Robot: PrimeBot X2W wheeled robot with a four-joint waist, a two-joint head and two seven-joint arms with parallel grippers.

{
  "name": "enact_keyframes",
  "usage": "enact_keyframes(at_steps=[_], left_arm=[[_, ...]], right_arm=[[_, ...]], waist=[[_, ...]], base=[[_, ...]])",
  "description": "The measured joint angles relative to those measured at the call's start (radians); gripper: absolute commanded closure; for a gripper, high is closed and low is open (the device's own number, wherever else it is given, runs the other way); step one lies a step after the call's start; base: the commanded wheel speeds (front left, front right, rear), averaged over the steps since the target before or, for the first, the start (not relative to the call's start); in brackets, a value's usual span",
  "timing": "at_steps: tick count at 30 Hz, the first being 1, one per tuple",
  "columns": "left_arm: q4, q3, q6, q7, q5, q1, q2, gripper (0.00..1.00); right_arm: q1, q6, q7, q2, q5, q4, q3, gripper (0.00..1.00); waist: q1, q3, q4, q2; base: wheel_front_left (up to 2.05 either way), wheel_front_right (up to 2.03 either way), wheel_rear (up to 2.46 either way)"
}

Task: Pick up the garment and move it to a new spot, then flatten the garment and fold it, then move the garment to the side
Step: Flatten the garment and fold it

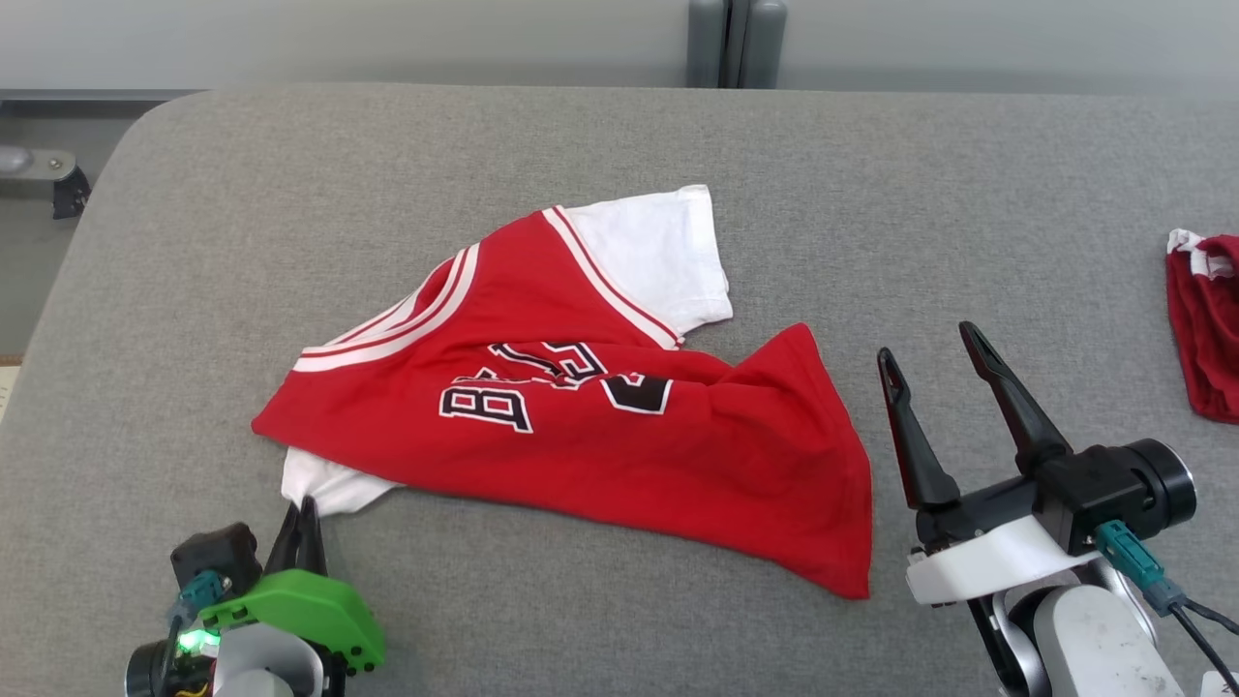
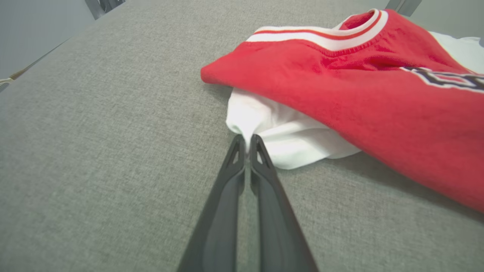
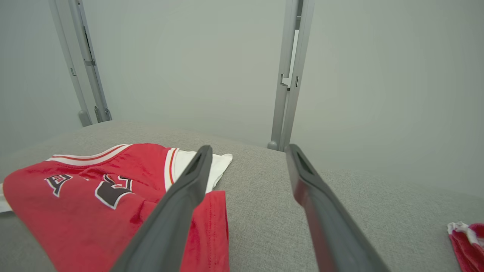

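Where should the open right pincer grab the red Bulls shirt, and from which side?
Take the shirt by its near right hem corner, coming from the right: that corner lies free beside the right pincer, opposite the sleeve the left pincer pinches.

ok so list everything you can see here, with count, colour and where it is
garment: one, bright red with white sleeves and black print, crumpled mid-table
smaller garment: one, darker red with white trim, at the table's right edge
table: one, grey fabric top, under both garments
metal uprights: two, grey, behind the table's far edge
left end effector: one, dark fingers, shut on the garment's near white sleeve
right end effector: one, dark fingers, open, right of the garment, holding nothing
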State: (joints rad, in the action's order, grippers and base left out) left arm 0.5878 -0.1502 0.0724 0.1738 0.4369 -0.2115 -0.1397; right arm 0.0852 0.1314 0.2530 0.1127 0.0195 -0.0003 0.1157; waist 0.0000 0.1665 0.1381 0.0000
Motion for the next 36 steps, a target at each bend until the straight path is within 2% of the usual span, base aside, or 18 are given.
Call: enact_keyframes(at_steps=[4,5,6,7,11,15,22,26,36], left_arm=[[-0.071,0.007,0.021,-0.052,0.016,0.075,-0.005,1.00],[-0.083,0.008,0.026,-0.057,0.022,0.086,-0.005,0.93],[-0.100,0.008,0.033,-0.064,0.023,0.098,-0.005,0.44],[-0.116,0.010,0.035,-0.063,0.023,0.106,-0.005,0.01],[-0.173,0.021,0.055,-0.031,0.025,0.112,-0.010,0.00],[-0.226,0.022,0.055,0.008,0.018,0.110,-0.017,0.00],[-0.283,-0.021,-0.009,0.067,-0.005,0.062,0.005,0.00],[-0.273,-0.046,-0.033,0.083,-0.016,0.052,0.033,0.00],[-0.259,-0.033,-0.046,0.088,-0.033,0.102,0.069,0.00]], right_arm=[[-0.011,0.000,0.003,-0.021,-0.015,0.001,-0.030,0.00],[-0.015,0.000,0.003,-0.026,-0.016,0.001,-0.036,0.00],[-0.019,0.000,0.004,-0.032,-0.016,0.002,-0.040,0.00],[-0.023,0.000,0.004,-0.037,-0.016,0.003,-0.046,0.00],[-0.042,0.000,0.004,-0.048,-0.016,0.004,-0.087,0.00],[-0.050,0.000,0.006,-0.059,-0.016,0.005,-0.146,0.00],[-0.071,0.000,0.009,-0.062,0.014,0.002,-0.220,0.00],[-0.086,0.000,0.009,-0.062,0.024,0.012,-0.218,0.00],[-0.103,0.000,0.010,-0.063,0.081,0.077,-0.139,0.00]], waist=[[0.0000,-0.012,0.010,0.0000],[0.0000,-0.013,0.008,0.0000],[0.0000,-0.015,0.006,0.0000],[0.0000,-0.018,0.003,0.0000],[0.0000,-0.032,-0.004,0.0000],[0.0000,-0.052,-0.012,0.0000],[0.0000,-0.090,-0.031,0.0000],[0.0000,-0.113,-0.042,0.0000],[0.0000,-0.173,-0.072,0.0000]], base=[[0.00,0.00,0.00],[0.00,0.00,0.00],[0.00,0.00,0.00],[0.00,0.00,0.00],[0.00,0.00,0.00],[0.00,0.00,0.00],[0.00,0.00,0.00],[0.00,0.00,0.00],[0.00,0.00,0.00]])
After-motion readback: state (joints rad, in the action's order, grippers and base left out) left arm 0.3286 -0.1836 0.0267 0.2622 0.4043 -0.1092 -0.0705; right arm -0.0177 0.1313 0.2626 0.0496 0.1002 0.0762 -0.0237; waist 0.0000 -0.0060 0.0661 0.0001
